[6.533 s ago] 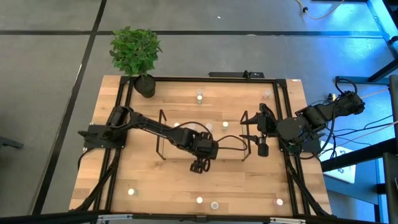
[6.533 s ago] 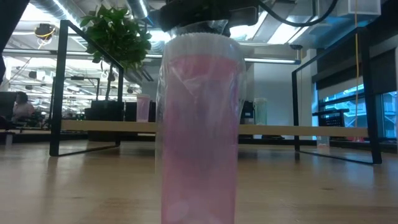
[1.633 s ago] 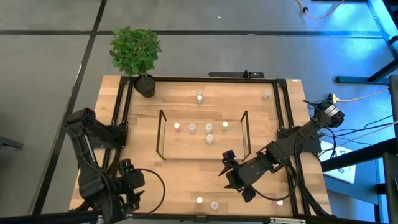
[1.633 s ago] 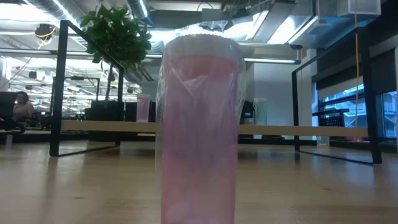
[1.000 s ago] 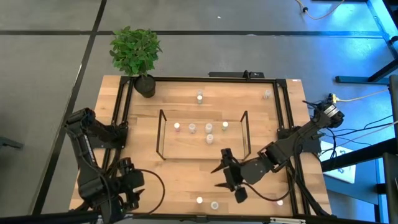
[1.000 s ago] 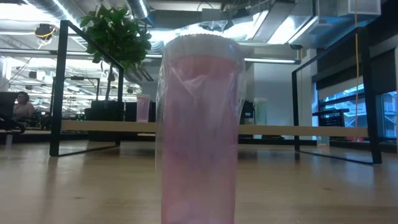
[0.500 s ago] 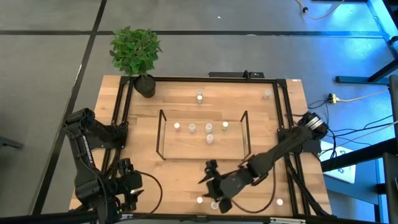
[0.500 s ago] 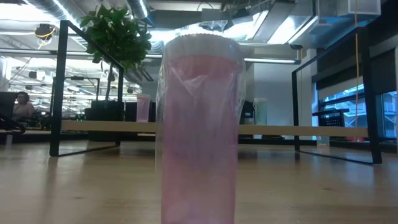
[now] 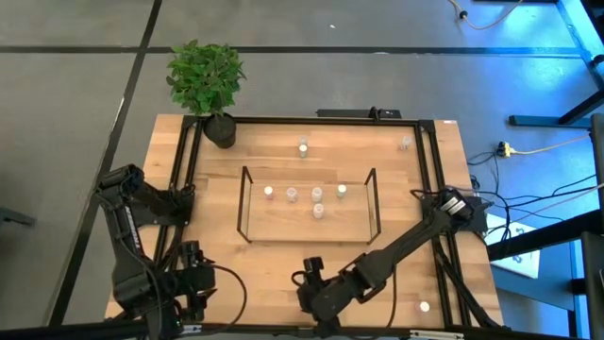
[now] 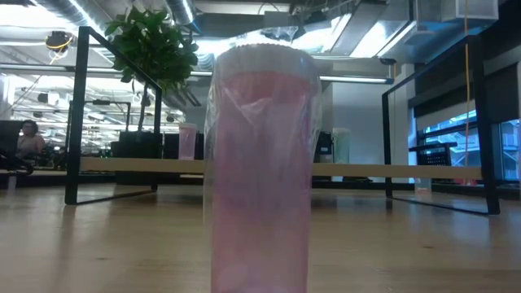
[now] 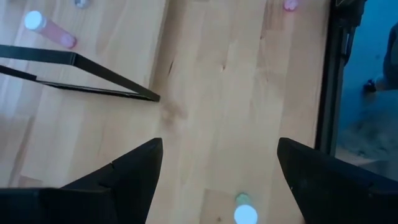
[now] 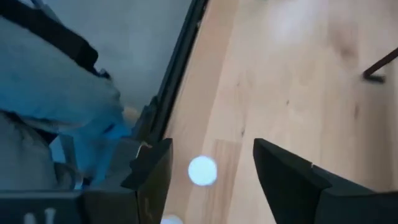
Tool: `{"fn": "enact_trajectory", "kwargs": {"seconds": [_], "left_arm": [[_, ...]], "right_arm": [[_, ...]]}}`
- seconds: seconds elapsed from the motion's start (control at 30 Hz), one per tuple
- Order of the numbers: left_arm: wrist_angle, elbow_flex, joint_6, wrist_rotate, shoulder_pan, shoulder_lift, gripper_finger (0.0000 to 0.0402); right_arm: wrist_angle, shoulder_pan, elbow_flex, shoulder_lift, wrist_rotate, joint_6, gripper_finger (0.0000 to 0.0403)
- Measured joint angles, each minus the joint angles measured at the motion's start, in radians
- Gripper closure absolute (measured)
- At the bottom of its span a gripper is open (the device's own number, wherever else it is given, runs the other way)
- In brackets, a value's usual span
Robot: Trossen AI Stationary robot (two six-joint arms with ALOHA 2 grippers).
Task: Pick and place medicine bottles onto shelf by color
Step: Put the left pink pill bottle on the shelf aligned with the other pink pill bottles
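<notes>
Since the earlier frame we record two changes: the right arm has stretched further along the table's near edge, carrying the right gripper (image 9: 316, 304) from near the shelf's right end to the near-middle, where two bottles stood uncovered a moment ago. The left arm has drawn back from over the shelf to the near-left corner.

Item, right gripper (image 12: 211, 171): fingers spread apart, nothing between them but a white-capped bottle (image 12: 202, 170) on the wood below; its colour we cannot tell.

Item, left gripper (image 9: 193, 283): fingers likewise apart and empty, a green bottle (image 11: 244, 211) on the board beyond them.

Item, shelf (image 9: 244, 203): black rod rack, centre of the table, with five bottles standing inside. Of these, four make a row and one (image 9: 318, 211) stands just in front.

Item, loose bottles: two near the far edge (image 9: 303, 145) and (image 9: 405, 144), one at near right (image 9: 424, 306).

Item, pink bottle (image 10: 260, 171): upright, filling the low view.

Item, potted plant (image 9: 205, 79): far-left corner.
</notes>
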Motion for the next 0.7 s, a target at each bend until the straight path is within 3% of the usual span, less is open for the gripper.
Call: {"fn": "enact_trajectory", "kwargs": {"seconds": [0.7], "left_arm": [[0.031, 0.000, 0.069, -0.017, 0.000, 0.000, 0.0090]], "right_arm": [[-0.018, 0.000, 0.001, 0.113, -0.027, -0.041, 0.0178]]}}
